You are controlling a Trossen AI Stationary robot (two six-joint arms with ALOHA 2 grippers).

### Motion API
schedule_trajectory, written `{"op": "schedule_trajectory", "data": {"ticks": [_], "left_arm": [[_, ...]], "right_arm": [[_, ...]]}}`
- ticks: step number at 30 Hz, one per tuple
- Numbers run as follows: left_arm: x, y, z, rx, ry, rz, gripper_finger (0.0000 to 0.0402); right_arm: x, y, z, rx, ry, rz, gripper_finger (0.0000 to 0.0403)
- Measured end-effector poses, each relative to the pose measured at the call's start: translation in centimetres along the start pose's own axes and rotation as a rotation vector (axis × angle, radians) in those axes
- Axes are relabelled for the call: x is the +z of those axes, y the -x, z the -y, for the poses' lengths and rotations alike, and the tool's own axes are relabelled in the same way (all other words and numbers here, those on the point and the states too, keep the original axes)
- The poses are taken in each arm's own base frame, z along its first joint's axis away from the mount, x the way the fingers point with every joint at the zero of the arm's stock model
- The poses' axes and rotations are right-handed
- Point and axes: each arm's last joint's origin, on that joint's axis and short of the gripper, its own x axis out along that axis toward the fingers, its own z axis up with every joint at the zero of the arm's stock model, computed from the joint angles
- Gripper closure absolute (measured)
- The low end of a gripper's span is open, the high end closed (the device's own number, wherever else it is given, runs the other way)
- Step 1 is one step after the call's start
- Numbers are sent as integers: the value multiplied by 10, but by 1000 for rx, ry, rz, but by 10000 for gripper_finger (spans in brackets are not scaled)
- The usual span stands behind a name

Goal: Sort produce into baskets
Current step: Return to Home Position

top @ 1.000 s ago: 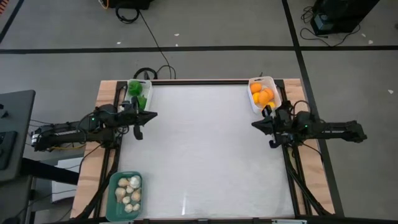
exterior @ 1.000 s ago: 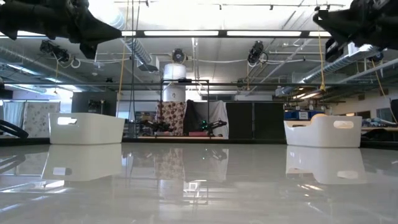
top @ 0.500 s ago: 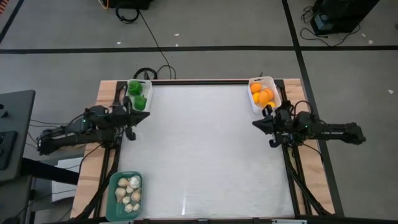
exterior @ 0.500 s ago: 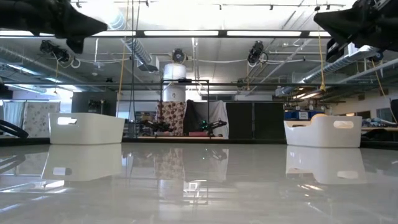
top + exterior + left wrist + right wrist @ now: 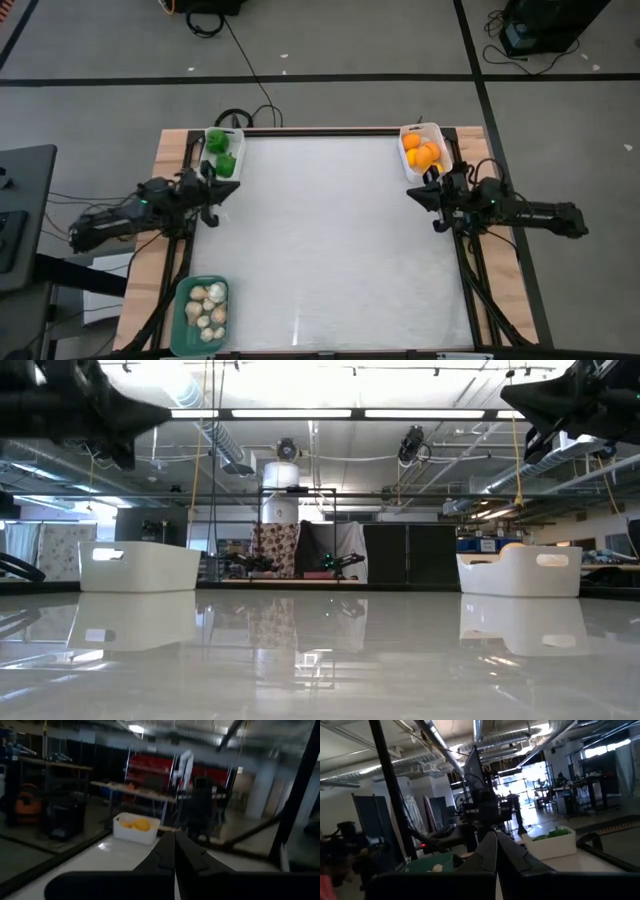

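Green peppers fill a white basket (image 5: 222, 152) at the table's far left corner. Orange and yellow fruits lie in a second white basket (image 5: 423, 150) at the far right corner. Whitish pieces lie in a teal basket (image 5: 205, 305) at the near left corner. My left gripper (image 5: 226, 184) hangs shut and empty above the left edge, just near of the pepper basket. My right gripper (image 5: 408, 194) hangs shut and empty above the right edge, just near of the fruit basket. The wrist views show each pair of fingers closed together: left gripper (image 5: 174, 842), right gripper (image 5: 496, 842).
A white tabletop (image 5: 330, 240) lies between the arms. Wooden strips (image 5: 165, 170) and dark frame rails (image 5: 480, 290) run along its left and right sides. Both white baskets show in the low view, one on the picture's left (image 5: 138, 567), one on its right (image 5: 520, 572).
My left gripper has drawn back toward the table's left edge, staying shut. My right gripper has kept its place.
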Motion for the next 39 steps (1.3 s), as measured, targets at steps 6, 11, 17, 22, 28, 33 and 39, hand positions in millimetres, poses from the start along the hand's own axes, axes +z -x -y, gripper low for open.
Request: {"op": "schedule_trajectory", "data": {"ticks": [6, 11, 17, 22, 28, 33, 39], "left_arm": [[-33, -6, -5, -21, 93, 30, 400], [-37, -5, -4, -67, 106, -7, 400], [-50, -5, -7, -11, 150, -127, 400], [-48, -5, -7, -9, 142, -110, 400], [-50, -5, -6, -32, 124, -129, 399], [-54, -4, -7, -36, 137, -175, 398], [-54, -4, -7, -21, 113, -173, 398]], "right_arm": [[1, 0, 1, 29, -42, -6, 392], [-1, 0, 2, 40, -98, -31, 389], [-3, 0, 3, 52, 6, -48, 391], [-21, 2, 8, 21, -22, -77, 393], [-20, 2, 6, 86, -38, -81, 393], [-28, 4, 6, 126, -57, -179, 393], [-34, 4, 9, 64, -60, -229, 393]]}}
